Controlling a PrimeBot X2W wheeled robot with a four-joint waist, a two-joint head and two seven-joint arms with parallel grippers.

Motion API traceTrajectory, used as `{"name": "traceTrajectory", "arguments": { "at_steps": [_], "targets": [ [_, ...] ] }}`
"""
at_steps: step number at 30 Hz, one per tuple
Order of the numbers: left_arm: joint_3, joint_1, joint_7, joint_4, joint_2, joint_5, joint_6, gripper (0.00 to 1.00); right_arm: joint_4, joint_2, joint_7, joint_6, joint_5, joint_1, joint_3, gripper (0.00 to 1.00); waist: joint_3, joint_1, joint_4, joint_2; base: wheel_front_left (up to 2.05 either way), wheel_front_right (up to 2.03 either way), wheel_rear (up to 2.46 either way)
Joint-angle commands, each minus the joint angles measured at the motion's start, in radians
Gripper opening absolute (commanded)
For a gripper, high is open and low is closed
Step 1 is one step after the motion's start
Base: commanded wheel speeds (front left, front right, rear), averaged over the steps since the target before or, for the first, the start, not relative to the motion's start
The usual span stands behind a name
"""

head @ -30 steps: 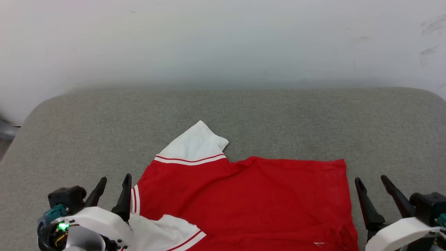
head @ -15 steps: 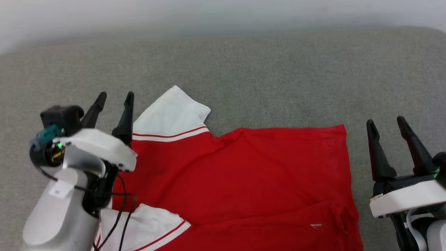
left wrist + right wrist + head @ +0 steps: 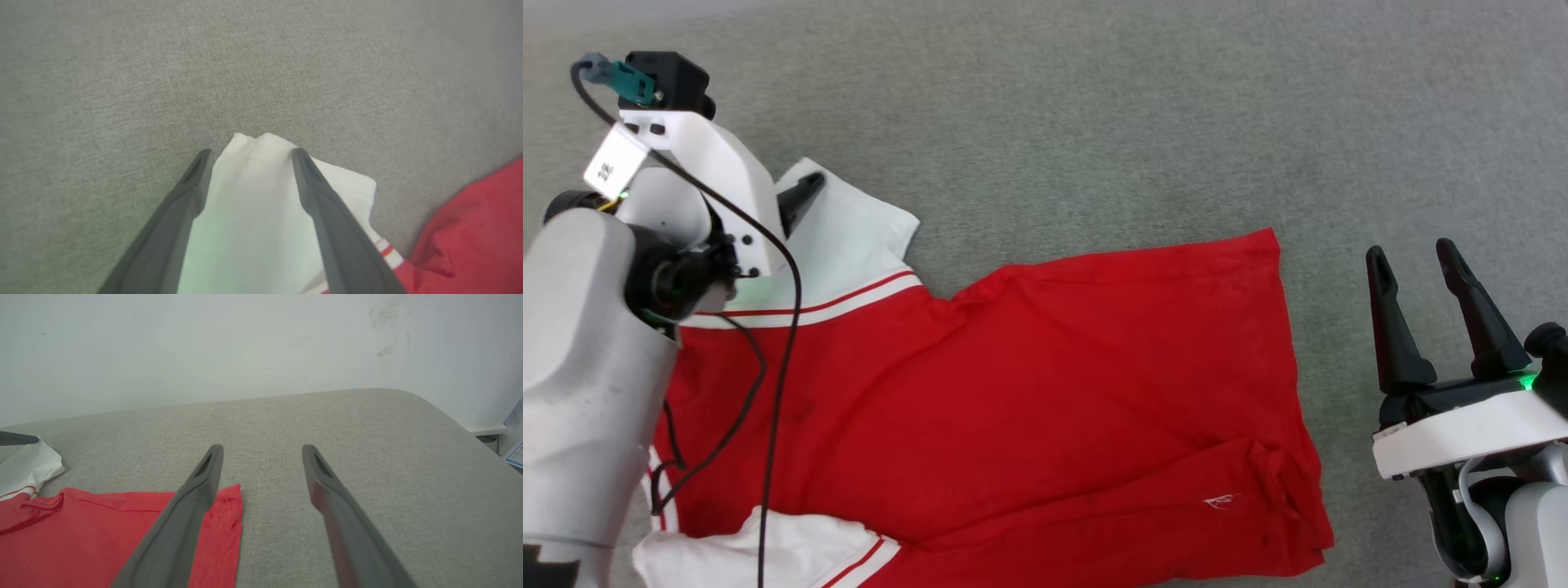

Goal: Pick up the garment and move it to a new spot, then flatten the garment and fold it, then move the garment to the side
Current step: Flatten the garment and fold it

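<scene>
Your bright red, soft-fabric short-sleeved garment (image 3: 1029, 392) lay spread on the grey woven cloth-covered surface (image 3: 1094, 122), mostly flat, with its body running from the lower left of the head view towards the right and some bunched wrinkles near its lower right corner. One white sleeve with red-and-white striped trim (image 3: 849, 237) pointed up and away from the body at the upper left, and a second white sleeve with the same trim (image 3: 792, 547) lay at the bottom left edge. A small white mark (image 3: 1221, 501) showed on the red fabric near the lower right. Your left gripper (image 3: 251, 153) hung over the upper sleeve with its two dark fingers spread wide, one on each side of the sleeve's outer tip in the left wrist view; nothing was pinched between them, and you could not tell from these views whether the fingertips touched the cloth. A thin black cable (image 3: 784, 327) draped from that arm across the garment. Your right gripper (image 3: 1410, 247) stood off to the right of the garment over bare grey surface, just beside the shirt's straight right edge, its fingers likewise wide apart and empty. In the right wrist view that red edge lay under its left finger, and a pale scuffed wall (image 3: 204, 343) rose behind the surface's rounded far edge.
</scene>
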Motion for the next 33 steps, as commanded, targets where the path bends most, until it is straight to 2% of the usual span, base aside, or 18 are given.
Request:
{"name": "traceTrajectory", "arguments": {
  "at_steps": [1,7,10,11,12,13,17,22,27,33],
  "targets": [
    [-0.005,-0.023,0.053,0.025,0.011,-0.009,0.009,1.0,0.005,0.006,-0.008,0.0,0.008,-0.014,0.002,1.0,0.022,-0.0003,-0.025,0.0,0.0,0.0,0.0],
    [-0.034,-0.038,0.277,0.127,0.017,-0.057,0.039,1.0,0.032,0.018,-0.018,0.0,0.032,-0.025,0.004,1.0,0.057,-0.0003,-0.055,0.0,0.0,0.0,0.0],
    [-0.056,-0.008,0.386,0.176,0.002,-0.078,0.073,1.0,0.048,0.022,-0.015,0.0,0.042,-0.03,0.004,1.0,0.07,-0.0003,-0.062,0.0,0.0,0.0,0.0],
    [-0.059,0.006,0.41,0.188,-0.006,-0.085,0.084,0.65,0.053,0.022,-0.012,0.0,0.046,-0.031,0.005,1.0,0.072,-0.0003,-0.064,0.0,0.0,0.0,0.0],
    [-0.064,0.014,0.424,0.193,-0.012,-0.088,0.088,0.23,0.059,0.023,-0.008,0.0,0.056,-0.031,0.007,1.0,0.075,-0.0003,-0.066,0.0,0.0,0.0,0.0],
    [-0.067,0.023,0.438,0.199,-0.016,-0.094,0.094,0.0,0.062,0.022,-0.004,0.0,0.061,-0.034,0.009,1.0,0.077,-0.0003,-0.068,0.0,0.0,0.0,0.0],
    [-0.059,0.039,0.401,0.186,-0.039,-0.107,0.081,0.0,0.093,0.016,0.021,0.0,0.1,-0.043,-0.014,1.0,0.072,-0.0003,-0.061,0.0,0.0,0.0,0.0],
    [-0.047,0.016,0.309,0.155,-0.032,-0.093,0.05,0.0,0.169,-0.037,0.122,0.0,0.156,-0.071,-0.02,1.0,0.039,-0.0003,-0.032,0.0,0.0,0.0,0.0],
    [-0.041,-0.029,0.176,0.1,-0.025,-0.046,0.027,0.0,0.226,-0.117,0.308,0.0,0.21,-0.137,0.019,1.0,0.0,-0.0003,0.018,0.0,0.0,0.0,0.0],
    [-0.055,-0.046,0.082,0.032,-0.048,-0.025,0.001,0.0,0.261,-0.209,0.539,0.0,0.259,-0.24,0.096,1.0,-0.018,-0.0003,0.083,0.0,0.0,0.0,0.0]
  ]
}}
